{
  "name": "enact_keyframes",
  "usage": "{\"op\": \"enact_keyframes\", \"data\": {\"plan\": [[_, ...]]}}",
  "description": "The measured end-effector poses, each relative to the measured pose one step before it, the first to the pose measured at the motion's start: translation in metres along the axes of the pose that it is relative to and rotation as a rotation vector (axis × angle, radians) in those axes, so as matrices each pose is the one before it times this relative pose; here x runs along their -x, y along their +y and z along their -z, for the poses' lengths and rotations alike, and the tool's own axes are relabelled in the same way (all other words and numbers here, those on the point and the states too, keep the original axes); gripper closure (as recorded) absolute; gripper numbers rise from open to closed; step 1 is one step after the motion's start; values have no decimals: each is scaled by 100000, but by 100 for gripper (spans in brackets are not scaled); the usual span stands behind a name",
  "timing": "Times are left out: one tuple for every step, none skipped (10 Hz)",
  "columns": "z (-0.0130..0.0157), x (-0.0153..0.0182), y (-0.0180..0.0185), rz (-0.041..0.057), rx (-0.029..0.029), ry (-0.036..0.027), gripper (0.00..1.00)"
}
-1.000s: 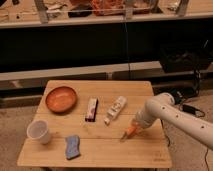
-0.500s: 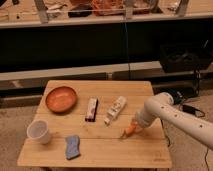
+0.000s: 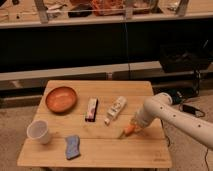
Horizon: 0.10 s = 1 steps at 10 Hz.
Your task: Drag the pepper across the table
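Table (image 3: 100,150): light wood, slatted top, rounded corners, holding all items below.

Cup (image 3: 39,131): white, upright, near the table's front left corner.

Bowl (image 3: 61,98): reddish-brown, shallow, toward the back left, apart from the cup.

Sponge (image 3: 72,147): blue, lying flat near the front edge, to the right of the cup.

Snack bar (image 3: 91,108): slim dark-and-pale packet, lying lengthwise near the table's middle, to the right of the bowl.

Bottle (image 3: 116,109): white, tube-like, on its side, tilted, just right of the snack bar and not touching it.

Pepper (image 3: 128,130): small, orange, tapered, on the right half of the tabletop, below and right of the bottle, at the tip of the arm.

Gripper (image 3: 134,126): at the end of the white arm that reaches in from the right, lowered to the tabletop directly at the pepper; its state cannot be made out.
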Motion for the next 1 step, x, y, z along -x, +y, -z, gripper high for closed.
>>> {"op": "enact_keyframes", "data": {"plan": [[-145,134,7,-736,39,253,99]]}}
